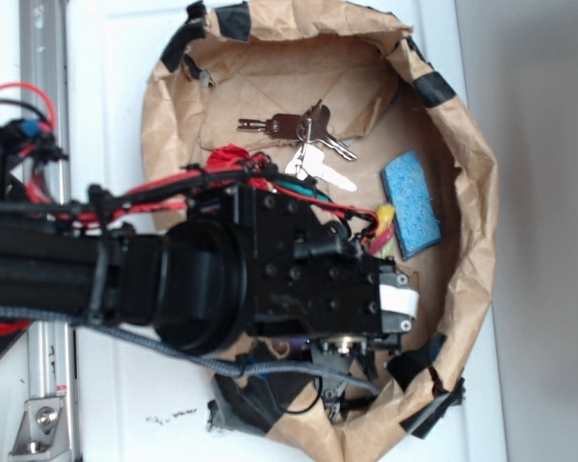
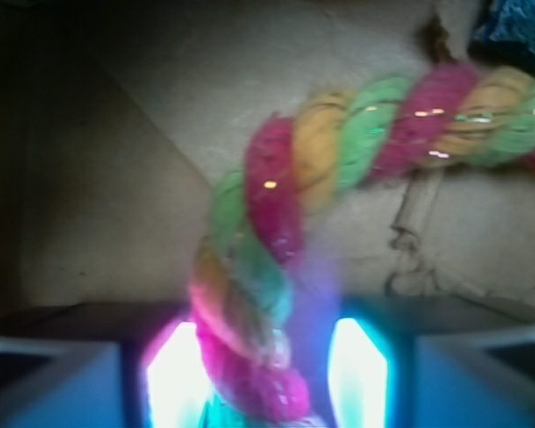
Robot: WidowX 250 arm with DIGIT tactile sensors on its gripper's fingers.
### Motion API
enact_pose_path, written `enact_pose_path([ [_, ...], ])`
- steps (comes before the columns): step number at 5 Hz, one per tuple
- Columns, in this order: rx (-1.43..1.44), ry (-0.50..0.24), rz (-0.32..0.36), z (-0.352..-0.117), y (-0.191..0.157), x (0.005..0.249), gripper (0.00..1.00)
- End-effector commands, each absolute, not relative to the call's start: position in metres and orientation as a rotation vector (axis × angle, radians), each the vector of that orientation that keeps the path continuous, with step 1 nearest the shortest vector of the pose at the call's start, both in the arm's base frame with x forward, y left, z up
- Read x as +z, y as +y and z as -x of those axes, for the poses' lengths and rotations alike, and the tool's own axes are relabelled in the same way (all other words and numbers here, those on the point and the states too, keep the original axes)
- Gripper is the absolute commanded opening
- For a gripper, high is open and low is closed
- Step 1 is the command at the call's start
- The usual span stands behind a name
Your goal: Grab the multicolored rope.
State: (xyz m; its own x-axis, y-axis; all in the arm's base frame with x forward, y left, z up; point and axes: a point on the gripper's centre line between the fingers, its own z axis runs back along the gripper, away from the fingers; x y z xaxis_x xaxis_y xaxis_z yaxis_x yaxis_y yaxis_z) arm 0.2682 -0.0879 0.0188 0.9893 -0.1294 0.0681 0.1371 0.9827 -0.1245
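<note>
Table (image 1: 106, 77): white surface, seen from above, with a metal rail down its left edge.
Paper basin (image 1: 472, 183): a crumpled brown paper sheet shaped into a shallow bowl with black tape patches on its rim. Everything loose lies inside it.
Robot arm (image 1: 173, 279): a black arm reaching in from the left and covering the middle and lower part of the basin.
Gripper (image 2: 267, 379): in the wrist view the two fingers (image 2: 174, 374) glow brightly on either side of the rope's near end, standing close to it. They look narrowed around it, but glare hides whether they press on it.
Multicolored rope (image 2: 374, 134): a thick twisted rope of red, yellow and green strands. In the wrist view it runs from between the fingers up and bends right. In the overhead view only a small yellow and red bit (image 1: 386, 231) shows beside the sponge.
Handling: the rope looks soft, light and limp with a rough surface, so probably not slippery; the free end would likely droop. Taking it across its thickness at the near section seems sensible.
Blue sponge (image 1: 411, 202): just right of the rope.
Keys (image 1: 303, 130): upper middle, apart from the rope.
Room: the paper wall rises close on the right, so straight up looks the clearest way.
</note>
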Motion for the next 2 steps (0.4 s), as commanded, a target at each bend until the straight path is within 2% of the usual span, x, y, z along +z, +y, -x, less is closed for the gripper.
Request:
enact_pose_path([
  [1, -0.094, -0.221, 0.084, -0.291, -0.061, 0.081, 0.0],
  [2, 0.005, -0.313, 0.088, -0.293, -0.028, 0.132, 0.0],
])
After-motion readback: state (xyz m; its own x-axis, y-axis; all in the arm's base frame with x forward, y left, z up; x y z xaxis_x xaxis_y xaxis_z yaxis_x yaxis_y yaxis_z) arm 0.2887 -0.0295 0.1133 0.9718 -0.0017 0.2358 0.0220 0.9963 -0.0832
